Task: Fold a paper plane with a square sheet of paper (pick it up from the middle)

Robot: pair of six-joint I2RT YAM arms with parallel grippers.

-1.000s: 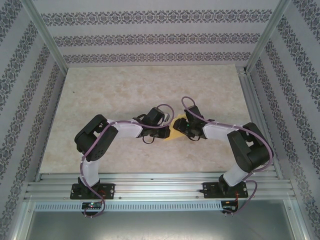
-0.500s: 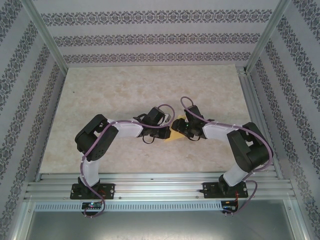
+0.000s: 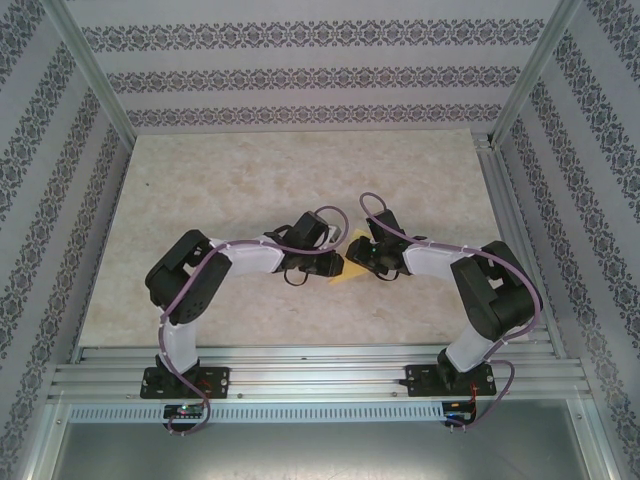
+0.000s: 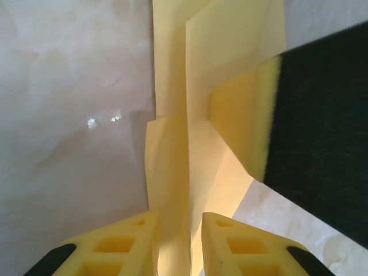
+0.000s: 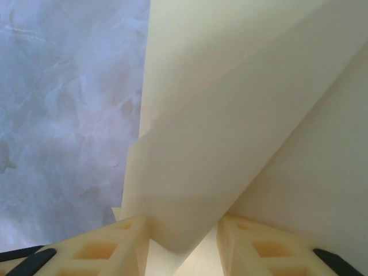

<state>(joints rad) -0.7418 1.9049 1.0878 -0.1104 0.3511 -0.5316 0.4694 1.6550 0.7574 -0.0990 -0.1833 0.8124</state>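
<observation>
Found the square sheet of paper (image 3: pixel 346 268) at the middle of the table (image 3: pixel 250 180), partly folded, between the two wrists where the arms meet nose to nose. Cannot tell whether resting on the table or held just off it.

Left wrist view: left fingers (image 4: pixel 123 244) apart, with a creased ridge of the sheet running through the gap and straight away from the camera. Slight clearance beside the ridge, so not read as clamped. Also noted one pad of the right fingers (image 4: pixel 244 123) lying against a flap from the opposite side.

Right wrist view: right fingers (image 5: pixel 109 247) likewise apart, with a folded edge dropping into the gap. Cannot tell whether pressing on it.

Judged key relation: long axis of the crease in line with the left fingers' reach and pointing toward the right fingers, so about equally near to both arms. Expect the next crease to need closing along that ridge, not across it.
</observation>
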